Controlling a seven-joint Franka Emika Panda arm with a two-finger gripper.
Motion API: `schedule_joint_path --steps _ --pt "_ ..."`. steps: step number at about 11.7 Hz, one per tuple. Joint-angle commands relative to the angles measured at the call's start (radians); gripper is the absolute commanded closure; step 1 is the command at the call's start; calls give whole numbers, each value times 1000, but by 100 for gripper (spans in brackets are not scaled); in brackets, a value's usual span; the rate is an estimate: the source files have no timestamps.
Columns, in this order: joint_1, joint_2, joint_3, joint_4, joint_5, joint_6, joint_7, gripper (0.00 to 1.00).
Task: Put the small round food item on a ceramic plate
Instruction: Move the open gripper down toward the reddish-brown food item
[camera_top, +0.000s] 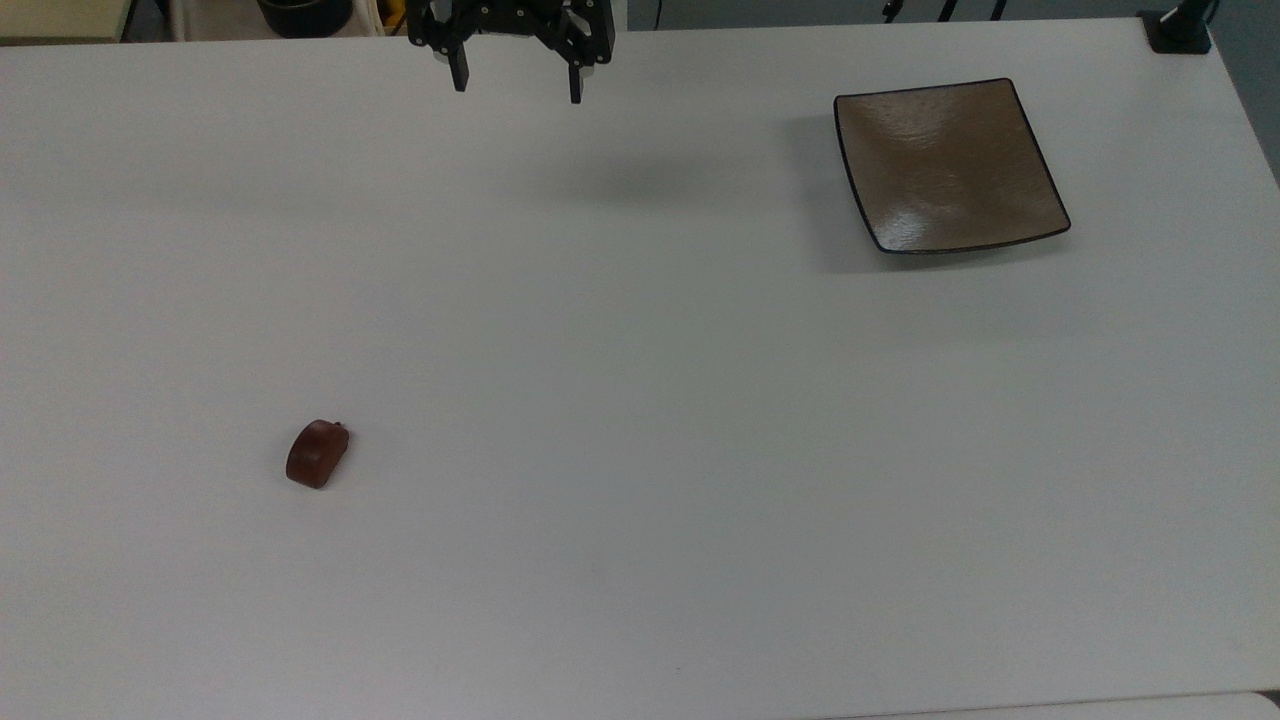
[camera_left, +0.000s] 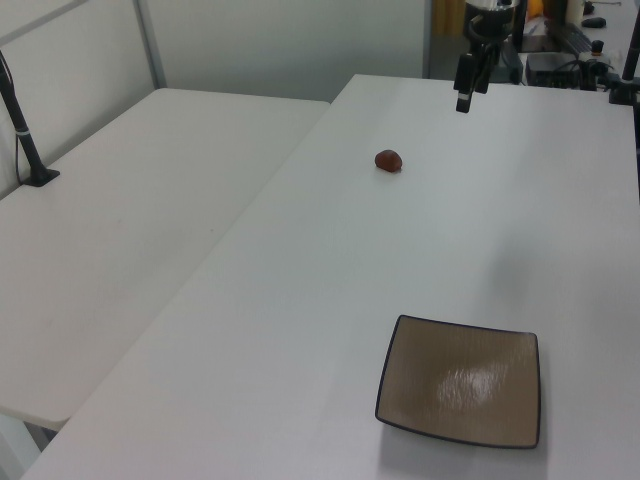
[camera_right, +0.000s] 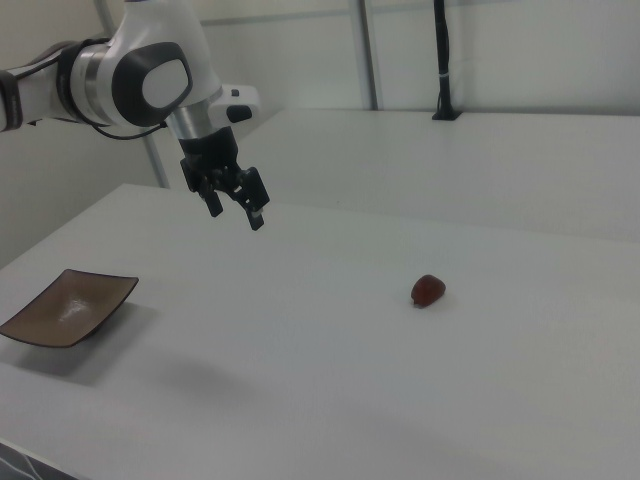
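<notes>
The small round food item (camera_top: 317, 454) (camera_left: 389, 160) (camera_right: 428, 290) is a glossy reddish-brown lump lying alone on the white table, in the lower left of the top view. The square brown ceramic plate (camera_top: 948, 165) (camera_left: 462, 380) (camera_right: 67, 306) with its black rim sits far from it, at the top view's upper right, and holds nothing. My gripper (camera_top: 517, 88) (camera_left: 464, 100) (camera_right: 236, 216) hangs above the table at the top view's upper edge, between the two and apart from both. Its fingers are open with nothing between them.
The white table (camera_top: 640, 400) is wide and bare around both things. A second white table (camera_left: 130, 230) adjoins it on the left view's left, with a black clamped post (camera_left: 25, 130) on it. Dark equipment (camera_left: 560, 60) stands past the far edge.
</notes>
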Motion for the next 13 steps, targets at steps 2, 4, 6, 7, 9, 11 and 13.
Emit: schedule_joint_path --steps 2,4,6,7,9,11,13 --pt "-6 11 14 -30 22 21 -15 0" --pt "-6 17 14 -28 22 30 -9 0" --pt "-3 20 14 -27 24 66 5 0" --pt "-4 23 14 -27 21 97 -10 0" --pt "-13 77 14 -1 10 247 13 0" --pt "-20 140 10 24 -19 356 19 0" --pt "-52 184 10 25 -48 480 25 0"
